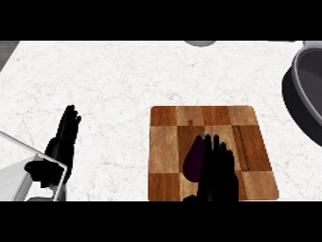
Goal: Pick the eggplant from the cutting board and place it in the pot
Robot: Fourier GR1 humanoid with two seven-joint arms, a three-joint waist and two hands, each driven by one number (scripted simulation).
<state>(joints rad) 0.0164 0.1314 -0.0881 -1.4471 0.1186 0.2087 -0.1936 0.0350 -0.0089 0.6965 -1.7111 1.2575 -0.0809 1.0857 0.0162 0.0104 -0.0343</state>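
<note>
Right hand [217,168] open beside eggplant [195,158], holding nothing; probably smooth, firm, light: grasp mid-body.

The bench [122,75] looks like pale, faintly veined stone. The cutting board [170,142] is chequered wood, lightly polished. The pot [317,94] is grey, matt metal. The eggplant [194,158] has smooth, dark purple skin.

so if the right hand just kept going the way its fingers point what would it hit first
Probably nothing soon. The right hand, fingers straight beside the eggplant, points up the cutting board; past its far edge bare counter shows, then a grey round object at the top of the view. The pot sits off to the right.
</note>
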